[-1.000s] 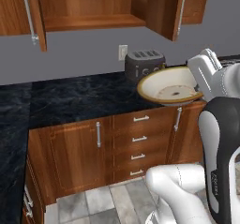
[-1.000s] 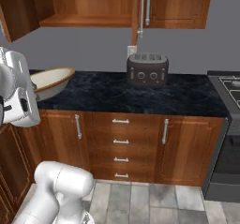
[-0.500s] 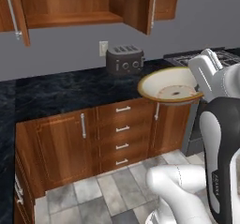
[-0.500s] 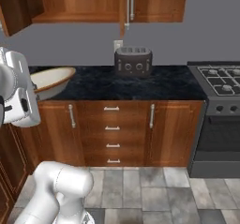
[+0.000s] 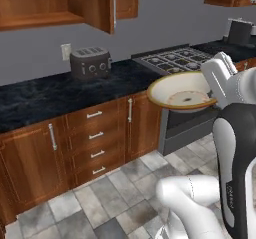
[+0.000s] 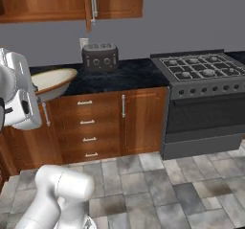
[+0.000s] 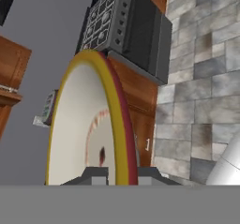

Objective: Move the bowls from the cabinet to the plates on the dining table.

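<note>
I hold the cream bowl with the tan rim out in front of me at counter height, roughly level. My gripper is shut on its rim at the right side. From the right base the bowl sticks out from my white hand at the far left. Along the hand, the bowl stands edge-on, its rim pinched between my gripper. The cabinet hangs at the upper left with a door swung open; it also tops the other side. The plates and the dining table are out of view.
A dark toaster sits on the black counter. A gas stove with an oven stands to its right. Low wooden doors and drawers run under the counter. Grey floor tiles lie in front.
The whole scene has slid left in both base views, so the base has moved; the stove has come into sight. The bowl stays in my grip in the same pose.
</note>
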You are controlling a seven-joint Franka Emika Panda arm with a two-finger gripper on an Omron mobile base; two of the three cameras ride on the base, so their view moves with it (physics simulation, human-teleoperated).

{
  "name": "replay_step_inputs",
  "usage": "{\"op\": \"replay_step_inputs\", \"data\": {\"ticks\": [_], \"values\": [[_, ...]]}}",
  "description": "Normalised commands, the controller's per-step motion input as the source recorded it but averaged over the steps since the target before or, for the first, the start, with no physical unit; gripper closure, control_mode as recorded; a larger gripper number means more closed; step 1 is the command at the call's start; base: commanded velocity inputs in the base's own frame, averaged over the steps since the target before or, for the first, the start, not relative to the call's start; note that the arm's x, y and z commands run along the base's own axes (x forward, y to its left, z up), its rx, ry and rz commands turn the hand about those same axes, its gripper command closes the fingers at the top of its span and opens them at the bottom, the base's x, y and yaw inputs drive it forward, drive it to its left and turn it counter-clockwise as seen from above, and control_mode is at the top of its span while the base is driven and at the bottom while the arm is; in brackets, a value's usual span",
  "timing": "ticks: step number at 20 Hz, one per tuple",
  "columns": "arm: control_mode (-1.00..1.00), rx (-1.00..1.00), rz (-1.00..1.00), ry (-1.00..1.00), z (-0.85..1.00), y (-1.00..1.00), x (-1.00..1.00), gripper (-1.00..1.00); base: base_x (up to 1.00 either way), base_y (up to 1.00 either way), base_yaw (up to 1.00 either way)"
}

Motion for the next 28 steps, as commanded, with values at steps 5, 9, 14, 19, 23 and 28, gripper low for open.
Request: {"op": "replay_step_inputs", "data": {"ticks": [5, 9, 14, 19, 23, 28], "values": [[1.00, 0.00, 0.00, 0.00, 0.00, 0.00, 0.00, 1.00, -0.41, -0.48, -0.41], [1.00, 0.00, 0.00, 0.00, 0.00, 0.00, 0.00, 1.00, -0.45, -0.45, -0.43], [1.00, 0.00, 0.00, 0.00, 0.00, 0.00, 0.00, 1.00, -0.47, -0.41, -0.45], [1.00, 0.00, 0.00, 0.00, 0.00, 0.00, 0.00, 1.00, -0.45, -0.39, -0.44], [1.00, 0.00, 0.00, 0.00, 0.00, 0.00, 0.00, 1.00, -0.42, -0.37, -0.43], [1.00, 0.00, 0.00, 0.00, 0.00, 0.00, 0.00, 1.00, -0.42, -0.31, -0.42]]}}
